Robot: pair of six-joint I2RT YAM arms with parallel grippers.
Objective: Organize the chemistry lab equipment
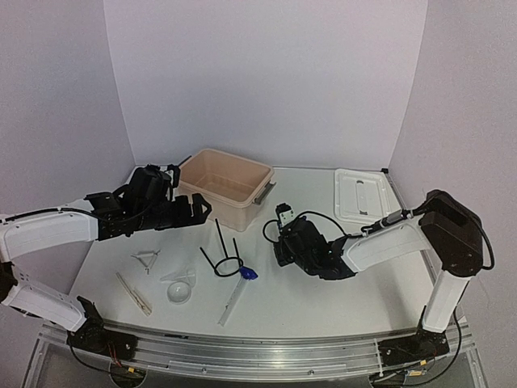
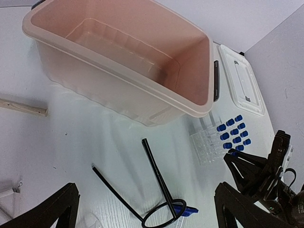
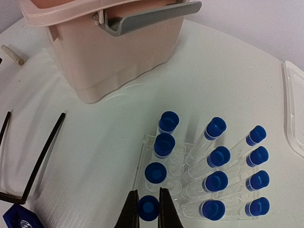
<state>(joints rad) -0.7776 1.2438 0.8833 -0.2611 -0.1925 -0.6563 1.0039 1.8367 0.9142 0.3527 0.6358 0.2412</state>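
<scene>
The right gripper (image 3: 147, 212) pinches a blue-capped tube (image 3: 147, 206) at the clear tube rack's (image 3: 176, 164) nearest corner, with the other tubes just beyond its fingertips. The left gripper (image 2: 147, 194) hangs wide apart, the black wire ring stand (image 2: 153, 164) on the table below it.

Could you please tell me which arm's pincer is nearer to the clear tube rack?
Right: its pincer grips a blue-capped tube at the tube rack; the left pincer hangs open beside the tub.
</scene>
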